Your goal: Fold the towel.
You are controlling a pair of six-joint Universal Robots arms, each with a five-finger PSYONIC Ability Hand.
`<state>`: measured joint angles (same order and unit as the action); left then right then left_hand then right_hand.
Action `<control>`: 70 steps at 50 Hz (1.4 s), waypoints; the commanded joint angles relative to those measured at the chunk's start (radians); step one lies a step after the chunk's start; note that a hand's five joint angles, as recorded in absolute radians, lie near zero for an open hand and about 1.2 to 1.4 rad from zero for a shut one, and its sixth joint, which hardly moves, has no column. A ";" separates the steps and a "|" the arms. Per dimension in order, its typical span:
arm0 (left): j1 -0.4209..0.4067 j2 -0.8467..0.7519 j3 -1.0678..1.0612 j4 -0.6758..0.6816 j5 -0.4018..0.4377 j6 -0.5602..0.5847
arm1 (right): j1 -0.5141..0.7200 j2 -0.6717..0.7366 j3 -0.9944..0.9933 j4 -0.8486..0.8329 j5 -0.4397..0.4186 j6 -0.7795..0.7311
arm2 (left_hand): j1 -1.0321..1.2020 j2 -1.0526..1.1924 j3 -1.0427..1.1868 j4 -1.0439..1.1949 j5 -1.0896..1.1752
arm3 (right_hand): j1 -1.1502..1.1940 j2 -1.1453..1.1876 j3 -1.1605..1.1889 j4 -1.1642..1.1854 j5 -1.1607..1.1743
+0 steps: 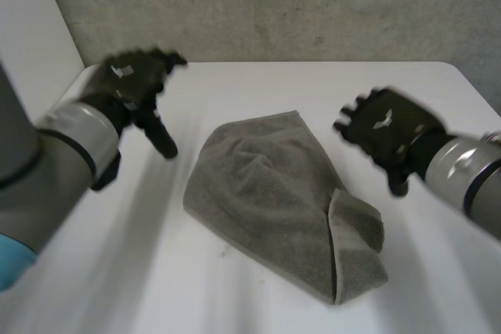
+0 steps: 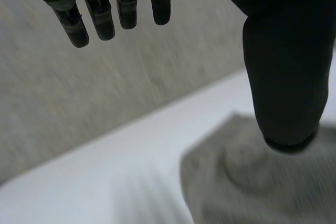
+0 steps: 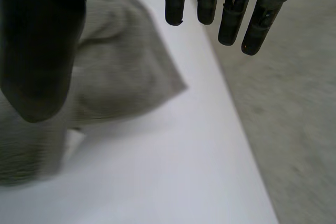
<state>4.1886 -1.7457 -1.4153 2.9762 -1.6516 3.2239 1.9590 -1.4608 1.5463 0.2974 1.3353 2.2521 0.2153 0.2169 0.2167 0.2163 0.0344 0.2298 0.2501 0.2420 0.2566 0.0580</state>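
Head view: the grey towel (image 1: 274, 193) lies rumpled in the middle of the surface (image 1: 258, 87), with one corner flipped over toward the near right edge. The left hand (image 1: 133, 84) and right hand (image 1: 387, 131) hover on either side, both empty.

Left wrist view: the fingers (image 2: 100, 19) are straight and grasp nothing.

Right wrist view: its fingers are likewise spread.

The towel looks soft, light and limp; pinching it at two corners seems best.

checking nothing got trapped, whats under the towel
The towel lies rumpled on the white table, one corner folded back onto itself. Anything beneath it is covered and cannot be seen.
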 commanded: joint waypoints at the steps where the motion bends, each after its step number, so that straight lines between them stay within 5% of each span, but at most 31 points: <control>1: 0.004 -0.083 -0.117 0.036 0.021 0.155 | 0.047 0.059 0.136 -0.124 -0.039 -0.049 | 0.042 0.041 0.041 0.041 0.049 | -0.019 -0.039 -0.031 -0.046 -0.021; 10: 0.013 -0.126 -0.324 0.271 0.101 0.237 | 0.058 0.145 0.238 -0.284 -0.056 -0.095 | 0.057 0.055 0.056 0.056 0.063 | 0.152 0.131 0.139 0.125 0.149; 13: 0.014 -0.135 -0.375 0.360 0.157 0.243 | 0.063 0.183 0.236 -0.285 -0.027 -0.098 | 0.074 0.073 0.073 0.073 0.081 | 0.407 0.387 0.395 0.380 0.404; 17: 0.016 -0.153 -0.416 0.470 0.213 0.252 | 0.064 0.183 0.215 -0.302 0.047 -0.072 | 0.124 0.123 0.123 0.123 0.131 | 1.144 1.124 1.132 1.117 1.141; 21: 0.016 -0.181 -0.418 0.513 0.220 0.255 | 0.060 0.166 0.204 -0.377 0.090 0.026 | 0.142 0.140 0.141 0.141 0.148 | 1.166 1.146 1.154 1.140 1.164; 27: 0.018 -0.235 -0.403 0.527 0.223 0.254 | 0.040 0.016 0.229 -0.529 0.153 0.376 | 0.139 0.138 0.138 0.138 0.145 | 1.166 1.146 1.154 1.140 1.164; 34: 0.018 -0.274 -0.387 0.534 0.225 0.255 | -0.145 -0.068 0.262 -0.526 0.139 0.596 | 0.133 0.132 0.132 0.132 0.140 | 1.166 1.146 1.154 1.140 1.164; 51: 0.018 -0.365 -0.300 0.532 0.222 0.255 | -0.368 -0.098 0.310 -0.524 0.056 0.590 | 0.233 0.231 0.231 0.232 0.239 | 1.166 1.146 1.154 1.140 1.164; 70: 0.016 -0.456 -0.209 0.556 0.220 0.244 | -0.382 -0.081 0.311 -0.526 0.035 0.587 | 0.562 0.560 0.560 0.561 0.568 | 1.166 1.146 1.154 1.140 1.164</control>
<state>4.2057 -2.1991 -1.6281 3.5142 -1.4320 3.4701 1.5734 -1.5528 1.8547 -0.2278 1.3707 2.8409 0.6341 0.6336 0.6317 0.6317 0.4509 1.3338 1.3276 1.3344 1.3413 1.1693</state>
